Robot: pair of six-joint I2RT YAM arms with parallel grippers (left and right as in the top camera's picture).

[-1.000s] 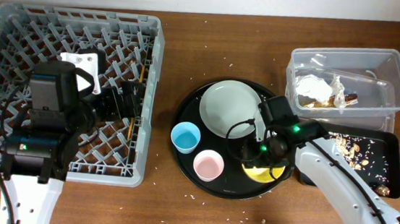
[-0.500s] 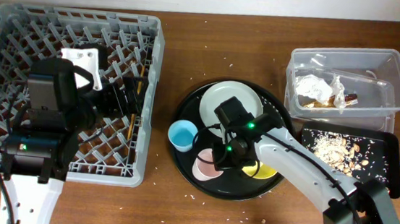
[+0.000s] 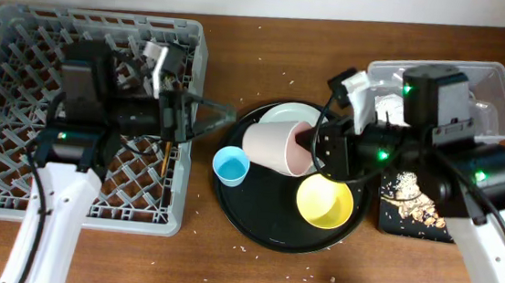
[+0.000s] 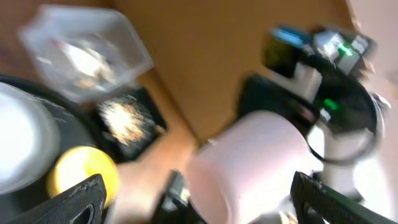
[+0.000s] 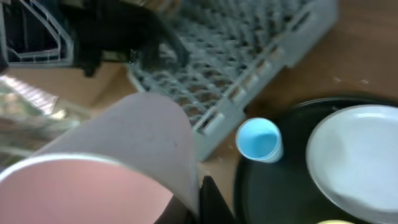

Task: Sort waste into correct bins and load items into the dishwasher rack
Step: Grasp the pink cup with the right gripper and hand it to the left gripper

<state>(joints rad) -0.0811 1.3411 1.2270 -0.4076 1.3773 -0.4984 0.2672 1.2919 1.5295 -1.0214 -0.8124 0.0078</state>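
Note:
My right gripper (image 3: pixel 312 149) is shut on the rim of the pink cup (image 3: pixel 273 148), which hangs on its side above the round black tray (image 3: pixel 264 220), base toward the left. The cup (image 5: pixel 112 162) fills the lower left of the right wrist view. My left gripper (image 3: pixel 217 125) stands open just past the dishwasher rack (image 3: pixel 10 184), facing the cup (image 4: pixel 249 162) with nothing between its fingers (image 4: pixel 81 199). The blue cup (image 3: pixel 231 165) and yellow bowl (image 3: pixel 324 203) sit on the round tray. The grey-green plate (image 3: pixel 284 115) is partly hidden behind the cup.
A clear tub (image 3: pixel 504 99) at the back right holds white tissue (image 3: pixel 386 106); my right arm covers most of it. Beside it lies the black rectangular tray (image 3: pixel 390 220) with tan scraps (image 3: pixel 417 204). White crumbs dot the wooden table.
My right gripper shut on the pink cup, lifted it off the round tray and tipped it sideways. The left arm swung right, out over the rack's edge toward the cup.

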